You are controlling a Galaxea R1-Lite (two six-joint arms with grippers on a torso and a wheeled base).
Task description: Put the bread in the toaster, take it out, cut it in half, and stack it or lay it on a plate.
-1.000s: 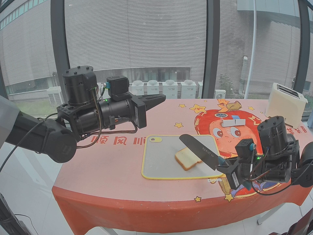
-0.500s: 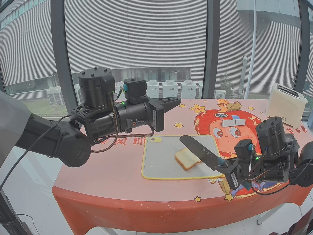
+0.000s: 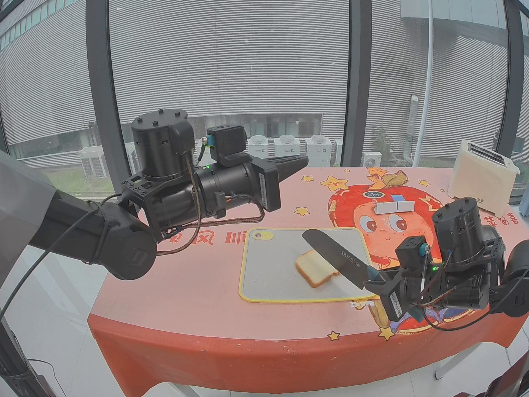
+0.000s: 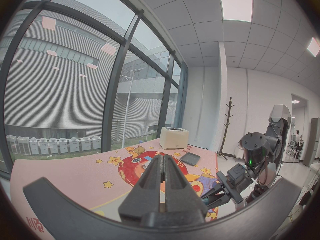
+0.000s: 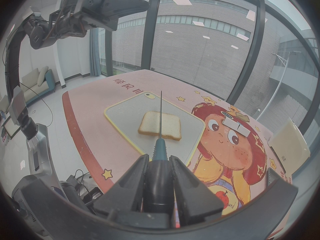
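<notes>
Right gripper (image 3: 386,288) clamps the teal handle of a black-bladed knife (image 3: 336,255), its grip hiding most of that handle. The blade crosses above a pale square bread slice (image 3: 313,268) on the grey yellow-rimmed cutting board (image 3: 270,274), covering the slice's right edge; contact is unclear. Left gripper (image 3: 295,164), tips pressed together around nothing, hangs high over the orange table (image 3: 193,288).

**A:** Entry one, left arm (image 3: 127,246)?
**B:** Matt black, jointed. Cylindrical motor housing (image 3: 161,141) with a ring of small screws on its cap; green indicator light; brown cable (image 3: 184,237) looped underneath; grey cover (image 3: 22,205) at the upper end; black camera box (image 3: 226,138) with a teal connector.
**A:** Left hand (image 3: 300,162)?
**B:** Two black wedge-shaped fingers, tapered.
**A:** Right arm (image 3: 468,249)?
**B:** Same black build, thin dark cables, green light, teal connector.
**A:** Right hand (image 5: 159,160)?
**B:** Black, angular, twin tapered fingers.
</notes>
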